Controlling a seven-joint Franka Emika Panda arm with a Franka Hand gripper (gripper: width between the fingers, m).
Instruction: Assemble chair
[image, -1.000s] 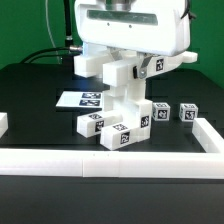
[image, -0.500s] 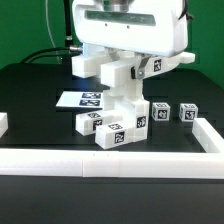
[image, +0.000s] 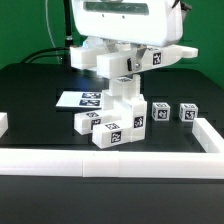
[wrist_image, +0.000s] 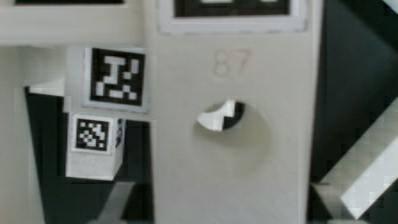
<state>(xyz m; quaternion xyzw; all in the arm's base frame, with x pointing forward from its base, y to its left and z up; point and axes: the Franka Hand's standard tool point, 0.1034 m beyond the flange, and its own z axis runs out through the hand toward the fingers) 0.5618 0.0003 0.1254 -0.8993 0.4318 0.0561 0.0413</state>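
one tool (image: 122, 60), its tips mostly hidden, seems pinched on the top slab (image: 150, 58) of the half-built chair (image: 124, 105), which stands tilted on the counter (image: 30, 90) near the marker board (image: 78, 99). column and lower blocks look joined. two cubes (image: 160, 113) sit apart toward the exterior view's right, not yet fitted; i judge the job past halfway.

Marker board (image: 76, 100) on black table (image: 28, 95)
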